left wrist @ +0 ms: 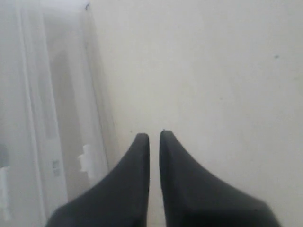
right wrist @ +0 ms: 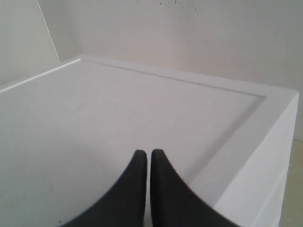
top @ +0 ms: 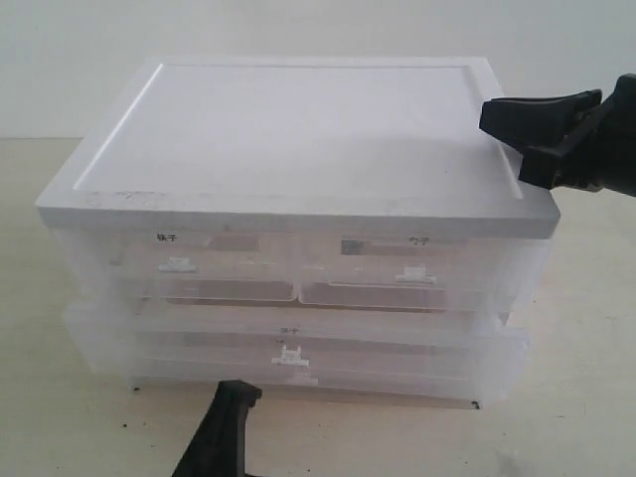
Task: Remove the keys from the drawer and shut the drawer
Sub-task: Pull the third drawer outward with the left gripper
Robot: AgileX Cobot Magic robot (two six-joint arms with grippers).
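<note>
The left gripper (left wrist: 154, 137) is closed, its two black fingers (left wrist: 135, 175) pressed almost together with nothing between them. It hangs low over the table (top: 60, 437), just in front of the foot of the unit (top: 89, 258) and a little left of the middle handles. In the left wrist view its tips point along the bare tabletop, with the translucent drawer fronts just beside them.

The right gripper (right wrist: 150, 153) is closed too and holds nothing. It hovers over the white top (top: 298, 129) of the unit, near the right edge.

The drawer (top: 378, 383) is the lowest one, a shallow full-width labelled drawer. Its front looks pushed in, about level with the ones above, though the blur makes that hard to confirm. Two half-width drawers (top: 199, 268) sit on the upper level.

The keys are not visible in any view; through the cloudy plastic I cannot tell where they lie.
</note>
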